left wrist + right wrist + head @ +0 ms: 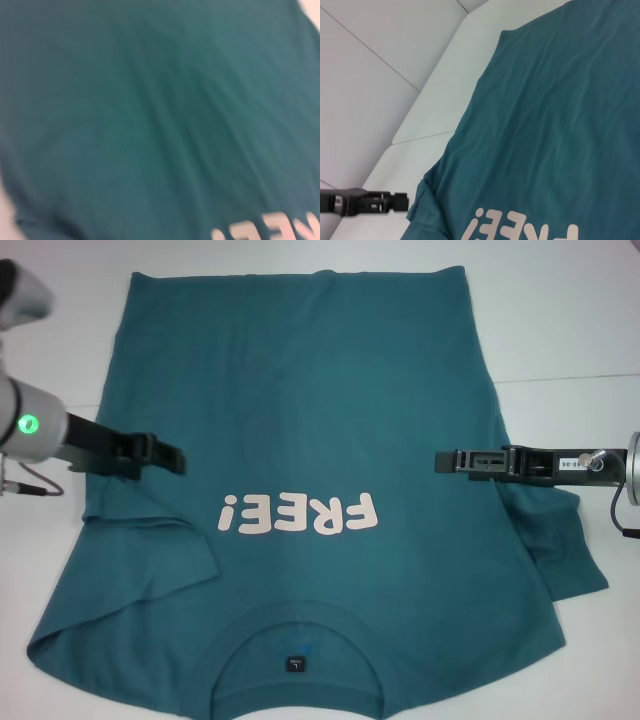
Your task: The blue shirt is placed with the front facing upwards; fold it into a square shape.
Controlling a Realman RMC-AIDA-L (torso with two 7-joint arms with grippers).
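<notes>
Teal-blue cotton covers the white counter (560, 350): the blue shirt (300, 420) lies front up, collar at the near edge, only the left sleeve tucked inward. Left gripper (178, 460) and right gripper (440, 461) hover over its sides; their openings I cannot tell. Squaring remains.

Shirt (320, 440) spread flat on table (580, 330), filling frame centre; collar (295, 640) at bottom edge, hem at top. Left gripper (178, 458) over shirt's left edge, mid-frame. Right gripper (442, 461) over right edge, mid-frame, level with it.
</notes>
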